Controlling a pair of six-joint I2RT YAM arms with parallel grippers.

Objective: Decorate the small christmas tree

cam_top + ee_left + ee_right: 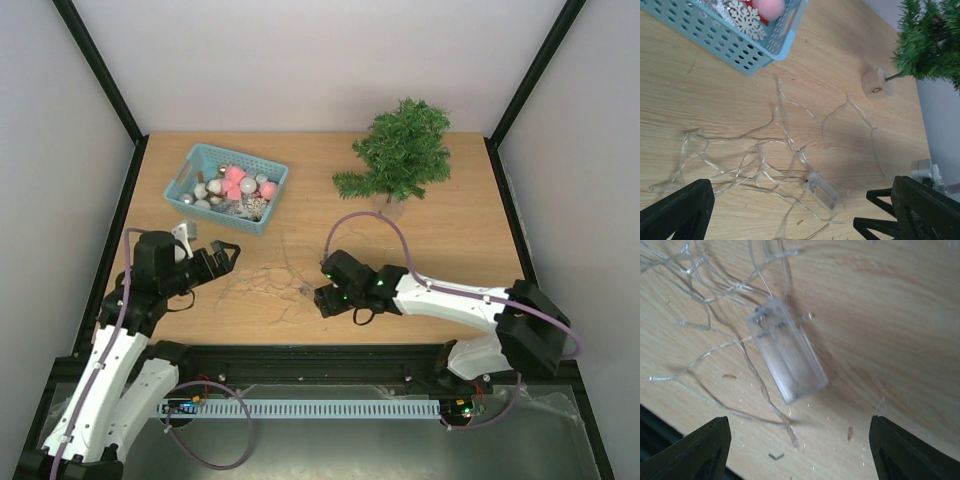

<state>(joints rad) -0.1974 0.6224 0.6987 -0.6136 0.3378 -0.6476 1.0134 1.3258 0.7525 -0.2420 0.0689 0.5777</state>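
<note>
Right wrist view: our right claw (799, 447) hangs with jaws apart, holding nothing, just short of the clear battery box (786, 351), whose long axis lies skewed across the gap. Our left claw (222, 256) gapes empty farther off. Beyond, far right, stands the small christmas tree (402, 150), nearer our right arm.

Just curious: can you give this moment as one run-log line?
right gripper open over clear battery box | left gripper open, empty | light string loose on table | small christmas tree undecorated
</note>
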